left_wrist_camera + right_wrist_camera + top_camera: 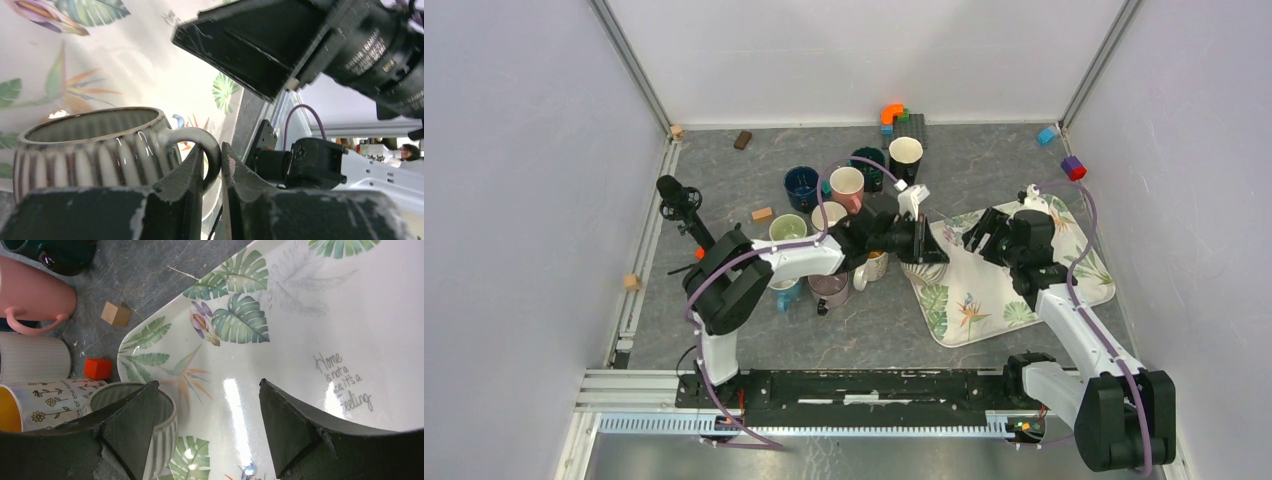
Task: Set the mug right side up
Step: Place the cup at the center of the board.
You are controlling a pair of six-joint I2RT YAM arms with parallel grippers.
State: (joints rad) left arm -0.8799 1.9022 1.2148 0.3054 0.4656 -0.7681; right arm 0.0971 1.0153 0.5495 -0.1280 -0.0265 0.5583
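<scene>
A grey-and-white ribbed mug (95, 145) is held mouth-up in the air over the left edge of the floral tray (984, 290). My left gripper (212, 148) is shut on its looped handle (200, 135), one finger inside the loop and one outside. From the top camera the mug is partly hidden under my left gripper (921, 240). In the right wrist view the mug (167, 422) shows its open mouth, partly behind my left finger. My right gripper (207, 382) hangs open over the tray (300, 315), just right of the mug, with nothing between its fingers. It appears in the top view too, as right gripper (984, 232).
Several other mugs crowd the table left of the tray: a pink mug (847, 186), a blue one (801, 185), a white-rimmed dark cup (905, 155), and a flower-printed mug (45, 400). A wooden cube (115, 314) and a red cube (97, 368) lie by the tray's edge.
</scene>
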